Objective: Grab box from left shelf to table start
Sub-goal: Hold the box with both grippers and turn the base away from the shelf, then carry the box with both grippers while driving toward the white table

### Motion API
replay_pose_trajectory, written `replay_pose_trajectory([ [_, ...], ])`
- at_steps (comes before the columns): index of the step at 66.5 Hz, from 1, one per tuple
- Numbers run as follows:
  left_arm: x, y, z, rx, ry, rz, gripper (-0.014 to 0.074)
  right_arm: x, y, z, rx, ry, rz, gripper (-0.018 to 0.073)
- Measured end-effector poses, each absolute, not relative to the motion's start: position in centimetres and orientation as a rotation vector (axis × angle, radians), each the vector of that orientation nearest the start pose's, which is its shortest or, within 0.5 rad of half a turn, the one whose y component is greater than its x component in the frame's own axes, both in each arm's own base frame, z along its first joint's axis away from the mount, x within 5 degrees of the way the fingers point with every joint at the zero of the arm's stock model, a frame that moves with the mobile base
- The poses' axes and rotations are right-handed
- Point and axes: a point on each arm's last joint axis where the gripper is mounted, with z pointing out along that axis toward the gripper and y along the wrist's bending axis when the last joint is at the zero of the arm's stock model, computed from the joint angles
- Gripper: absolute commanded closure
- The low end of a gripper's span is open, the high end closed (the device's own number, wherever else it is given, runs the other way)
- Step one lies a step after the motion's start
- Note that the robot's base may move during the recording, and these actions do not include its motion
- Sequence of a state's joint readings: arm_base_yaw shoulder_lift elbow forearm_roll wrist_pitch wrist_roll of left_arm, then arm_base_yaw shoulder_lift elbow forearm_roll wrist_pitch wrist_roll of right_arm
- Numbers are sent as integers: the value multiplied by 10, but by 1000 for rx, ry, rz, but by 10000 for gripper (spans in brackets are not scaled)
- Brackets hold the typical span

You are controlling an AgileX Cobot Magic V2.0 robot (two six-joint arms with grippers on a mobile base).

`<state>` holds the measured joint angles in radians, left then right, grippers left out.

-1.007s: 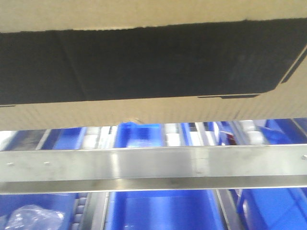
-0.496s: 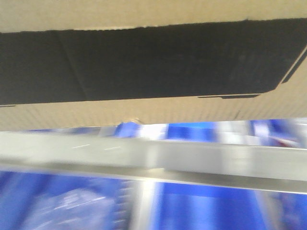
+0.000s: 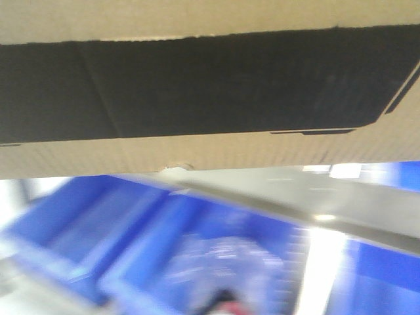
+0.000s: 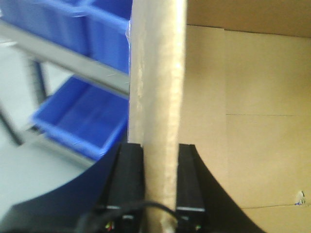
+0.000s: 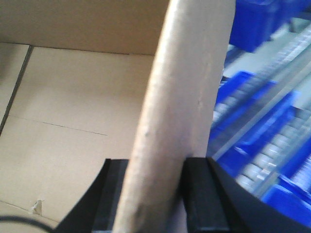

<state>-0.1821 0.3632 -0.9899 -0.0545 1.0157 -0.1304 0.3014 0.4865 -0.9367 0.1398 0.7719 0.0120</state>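
Observation:
The brown cardboard box (image 3: 197, 157) fills the top of the front view, its black printed panel (image 3: 197, 85) facing the camera and a small torn notch on its lower edge. My left gripper (image 4: 159, 148) is shut on the box's left wall (image 4: 158, 73), one black finger (image 4: 130, 179) on each side. My right gripper (image 5: 158, 162) is shut on the right wall (image 5: 189, 82). Both wrist views look into the bare box interior (image 4: 243, 121). Below the box a shelf's silvery rail (image 3: 341, 207) slants, blurred. The table is out of view.
Blue plastic bins (image 3: 98, 223) lie blurred under the box in the front view. More bins (image 4: 77, 116) and a metal rail (image 4: 73, 63) sit left of the left gripper. Bins and roller tracks (image 5: 262, 131) show to the right of the right gripper.
The box keeps its place in the front view. Behind it the shelf rail has gone from level to slanting down toward the right, and the blue bins have swept across with motion blur.

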Motion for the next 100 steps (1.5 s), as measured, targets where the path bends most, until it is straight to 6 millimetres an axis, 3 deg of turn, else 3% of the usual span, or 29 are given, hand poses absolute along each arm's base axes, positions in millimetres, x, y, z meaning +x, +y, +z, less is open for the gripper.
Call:
replay_pose_trajectory([
  [100, 11, -7, 413, 54, 1882, -285, 696, 55, 26, 415, -242, 1803, 382, 501],
])
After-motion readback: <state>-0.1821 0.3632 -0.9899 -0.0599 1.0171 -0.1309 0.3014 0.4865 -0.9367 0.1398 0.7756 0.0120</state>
